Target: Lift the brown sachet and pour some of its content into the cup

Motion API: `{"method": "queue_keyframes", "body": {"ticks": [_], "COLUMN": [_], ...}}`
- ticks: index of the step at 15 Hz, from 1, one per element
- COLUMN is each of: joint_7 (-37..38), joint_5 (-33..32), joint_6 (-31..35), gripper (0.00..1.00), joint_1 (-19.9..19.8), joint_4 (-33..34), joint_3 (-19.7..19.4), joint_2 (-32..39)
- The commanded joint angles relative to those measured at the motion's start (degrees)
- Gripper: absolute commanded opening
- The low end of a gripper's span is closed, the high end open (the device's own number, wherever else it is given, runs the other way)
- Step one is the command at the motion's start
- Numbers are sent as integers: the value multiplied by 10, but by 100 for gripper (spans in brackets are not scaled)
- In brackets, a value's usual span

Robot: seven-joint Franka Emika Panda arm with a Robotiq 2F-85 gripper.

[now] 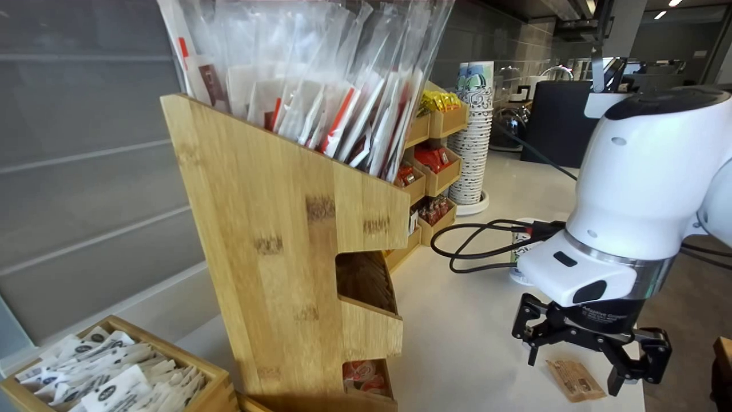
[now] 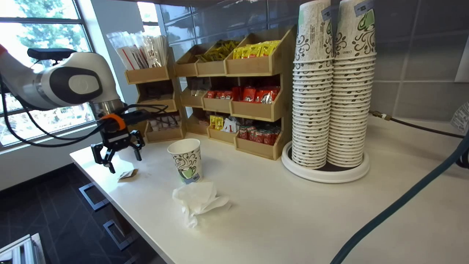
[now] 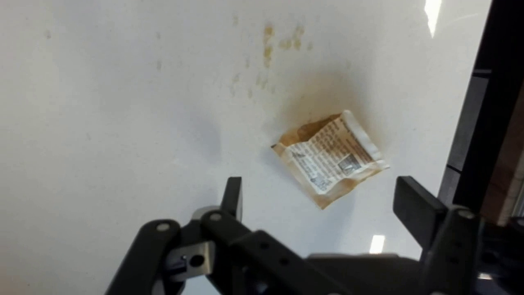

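The brown sachet [image 3: 329,159] lies on the white counter, a creased tan packet with a printed white label. It also shows in both exterior views, as a small sachet [image 1: 575,380] and a flat sachet [image 2: 128,174]. Just above it hangs my gripper [image 1: 573,372], pointing down with its fingers wide apart. In the wrist view the gripper [image 3: 319,180] has nothing between its pads, and the sachet lies ahead of them. The cup [image 2: 186,161], a single paper one with leafy patterning, stands upright on the counter. In an exterior view, cables and the arm partly cover the cup [image 1: 519,276].
A crumpled white napkin [image 2: 199,200] lies beside the cup. Wooden racks [image 2: 253,68] with packets line the wall, near tall paper-cup stacks [image 2: 311,110]. A wooden box of white sachets [image 1: 223,380] stands by the rack. The counter edge runs close to the brown sachet.
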Motion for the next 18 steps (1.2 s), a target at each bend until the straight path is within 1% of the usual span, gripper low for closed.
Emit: {"method": "queue_keyframes", "body": {"ticks": [1, 4, 6, 10, 12, 17, 18], "joint_7": [-42, -64, -74, -89, -95, -105, -106], "joint_5": [1, 4, 2, 3, 4, 6, 5], "joint_6": [36, 41, 38, 36, 34, 32, 31], "gripper": [68, 44, 32, 3, 0, 0, 4], "joint_1": [-1, -1, -3, -4, -4, -5, -5], "joint_4": [-11, -15, -15, -14, -14, -15, -15], "joint_3": [-6, -9, -9, -10, -10, -10, -9], "joint_2": [4, 6, 6, 10, 11, 13, 11]}}
